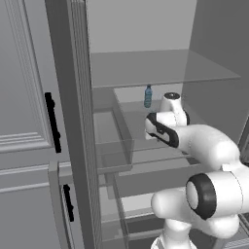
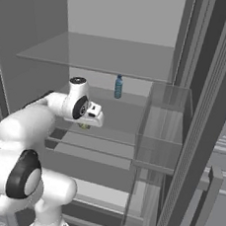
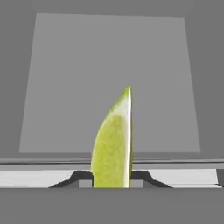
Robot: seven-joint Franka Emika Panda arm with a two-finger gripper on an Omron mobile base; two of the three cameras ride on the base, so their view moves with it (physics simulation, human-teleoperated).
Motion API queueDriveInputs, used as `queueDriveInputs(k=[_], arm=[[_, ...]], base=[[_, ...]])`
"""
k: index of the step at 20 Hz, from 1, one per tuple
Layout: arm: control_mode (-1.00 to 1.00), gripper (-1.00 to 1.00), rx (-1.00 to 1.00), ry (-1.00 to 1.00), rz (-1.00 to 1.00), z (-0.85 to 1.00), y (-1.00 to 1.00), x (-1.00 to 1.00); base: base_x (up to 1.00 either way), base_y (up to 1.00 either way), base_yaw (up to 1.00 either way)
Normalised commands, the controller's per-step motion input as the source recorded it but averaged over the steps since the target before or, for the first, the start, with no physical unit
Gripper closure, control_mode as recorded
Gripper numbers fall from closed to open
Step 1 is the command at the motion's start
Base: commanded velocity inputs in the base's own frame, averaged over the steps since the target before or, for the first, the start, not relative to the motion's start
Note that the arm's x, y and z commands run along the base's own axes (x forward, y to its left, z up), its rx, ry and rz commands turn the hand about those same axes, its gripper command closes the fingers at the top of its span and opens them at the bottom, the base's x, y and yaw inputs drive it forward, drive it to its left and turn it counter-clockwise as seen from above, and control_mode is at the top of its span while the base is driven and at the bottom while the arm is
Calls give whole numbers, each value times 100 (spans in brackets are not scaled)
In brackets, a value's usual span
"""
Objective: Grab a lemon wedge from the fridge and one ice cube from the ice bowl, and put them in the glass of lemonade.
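left base view: arm reaches into the open fridge (image 1: pixel 214 73) by a bottle (image 1: pixel 148 96); right base view: wedge (image 2: pixel 84 126) under the hand; hand view: gripper (image 3: pixel 112 179) clamped on the wedge, so we'd withdraw level, clearing the shelf (image 3: pixel 109 65).

Inside the matt grey fridge (image 1: pixel 73 121), translucent glass shelves (image 1: pixel 160 68) look smooth and faintly sheened. A clear blue plastic bottle (image 1: pixel 148 96) stands at the back. The lemon wedge (image 3: pixel 113 144) shows glossy yellow-green pulp and a smooth rind. The arm's (image 1: pixel 209 146) white shell is glossy.
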Motion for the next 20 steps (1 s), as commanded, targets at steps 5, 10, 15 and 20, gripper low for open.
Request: queueDriveInputs(k=[5,10,15,20], arm=[[-100,100,0,-15,2,93,0,-100],[-100,100,0,-20,2,17,-2,-99],[-100,100,0,-22,4,23,0,-97],[-100,100,0,-20,2,45,0,-94]], base=[[0,0,0],[0,0,0],[0,0,0],[0,0,0]])
